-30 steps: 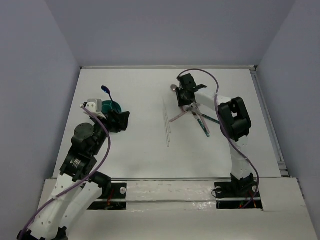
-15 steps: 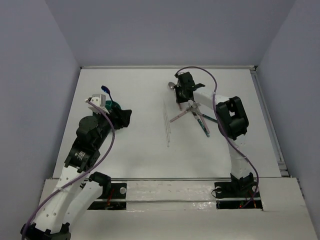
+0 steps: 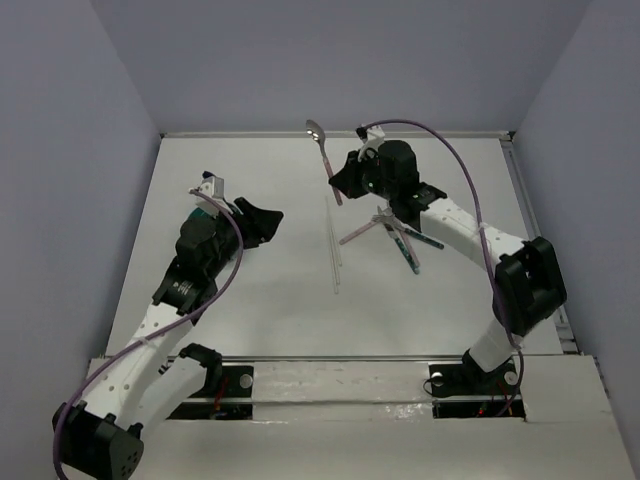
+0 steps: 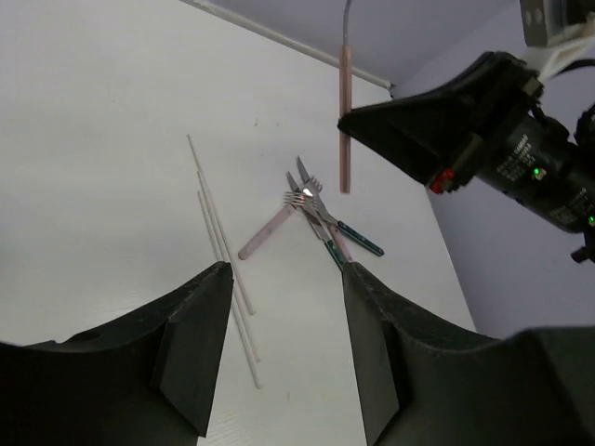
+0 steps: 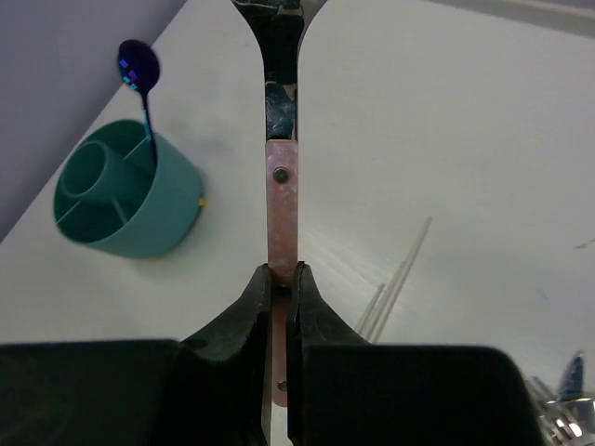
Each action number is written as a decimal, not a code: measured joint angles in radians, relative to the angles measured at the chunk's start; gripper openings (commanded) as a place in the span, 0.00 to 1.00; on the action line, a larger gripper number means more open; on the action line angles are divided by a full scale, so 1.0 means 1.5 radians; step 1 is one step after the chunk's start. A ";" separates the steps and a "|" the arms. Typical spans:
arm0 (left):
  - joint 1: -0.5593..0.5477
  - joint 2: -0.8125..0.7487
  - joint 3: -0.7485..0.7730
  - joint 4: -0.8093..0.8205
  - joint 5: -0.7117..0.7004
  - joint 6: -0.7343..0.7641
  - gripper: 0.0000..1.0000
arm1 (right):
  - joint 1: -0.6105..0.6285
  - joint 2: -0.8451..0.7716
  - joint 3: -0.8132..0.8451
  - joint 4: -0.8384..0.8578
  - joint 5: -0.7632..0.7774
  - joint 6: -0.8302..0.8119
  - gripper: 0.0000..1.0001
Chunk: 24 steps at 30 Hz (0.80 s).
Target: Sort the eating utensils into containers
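Observation:
My right gripper [image 5: 282,269] is shut on the pink handle of a silver spoon [image 3: 324,155] and holds it in the air, bowl pointing to the back wall. The handle [image 5: 282,204] runs straight out between the fingers. The teal divided cup [image 5: 125,200] stands left of it with a blue spoon [image 5: 138,70] upright in one compartment. My left arm hides most of the cup in the top view. My left gripper [image 3: 262,222] is open and empty right of the cup. A pile of forks and coloured-handled pieces [image 3: 395,232] lies under the right arm.
Thin white sticks [image 3: 335,250] lie side by side mid-table, also in the left wrist view [image 4: 218,232]. The pile shows there too [image 4: 316,214]. The back wall runs close behind the lifted spoon. The right table edge has a raised rail [image 3: 530,230].
My right gripper has lifted the pink-handled spoon off the table and swung up and left. My left gripper has moved right, away from the cup.

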 measured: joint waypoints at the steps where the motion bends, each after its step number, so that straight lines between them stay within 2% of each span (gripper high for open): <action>1: 0.000 0.004 -0.006 0.009 0.002 -0.012 0.48 | 0.014 -0.027 -0.033 0.020 -0.009 0.010 0.00; 4: -0.007 0.030 -0.029 0.053 0.002 -0.057 0.47 | 0.048 -0.076 -0.111 0.056 -0.028 0.036 0.00; 10: -0.080 0.107 -0.031 0.135 -0.021 -0.087 0.47 | 0.084 -0.116 -0.254 0.083 -0.066 0.093 0.00; 14: -0.116 0.167 -0.031 0.169 -0.048 -0.088 0.42 | 0.084 -0.137 -0.296 0.096 -0.078 0.115 0.00; 18: -0.128 0.216 -0.031 0.179 -0.066 -0.088 0.42 | 0.085 -0.171 -0.318 0.107 -0.080 0.124 0.00; 24: -0.149 0.267 -0.005 0.182 -0.079 -0.086 0.38 | 0.087 -0.191 -0.319 0.124 -0.086 0.124 0.00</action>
